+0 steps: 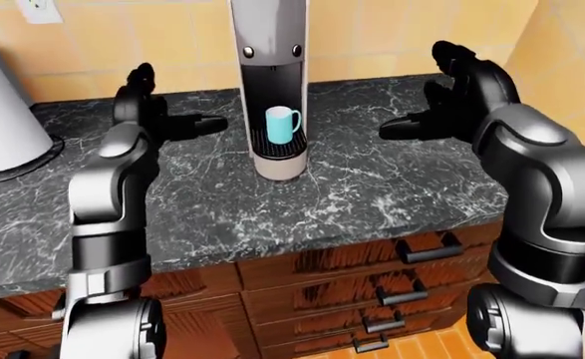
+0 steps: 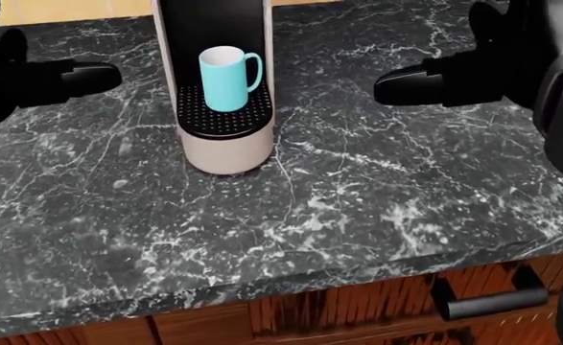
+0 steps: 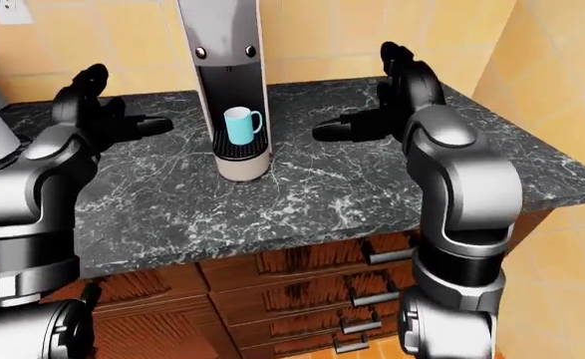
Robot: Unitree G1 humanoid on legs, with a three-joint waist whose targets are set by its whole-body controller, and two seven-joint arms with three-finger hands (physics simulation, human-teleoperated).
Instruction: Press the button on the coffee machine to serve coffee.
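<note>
A tall grey-and-black coffee machine [image 1: 270,75] stands on the dark marble counter [image 1: 372,187]. Two small round buttons [image 1: 248,51] sit on its face above the cup bay. A cyan mug [image 1: 281,124] stands upright on the drip tray inside the bay; it also shows in the head view [image 2: 225,77]. My left hand [image 1: 167,112] is open, raised to the left of the machine, one finger pointing toward it. My right hand [image 1: 437,112] is open, raised to the right of the machine, one finger pointing toward it. Neither hand touches the machine.
A large grey cone-shaped object [image 1: 3,112] stands on the counter at the far left. A wall socket [image 1: 39,9] is at the top left. Wooden drawers with black handles [image 1: 427,250] lie below the counter edge. A tiled wall rises at the right.
</note>
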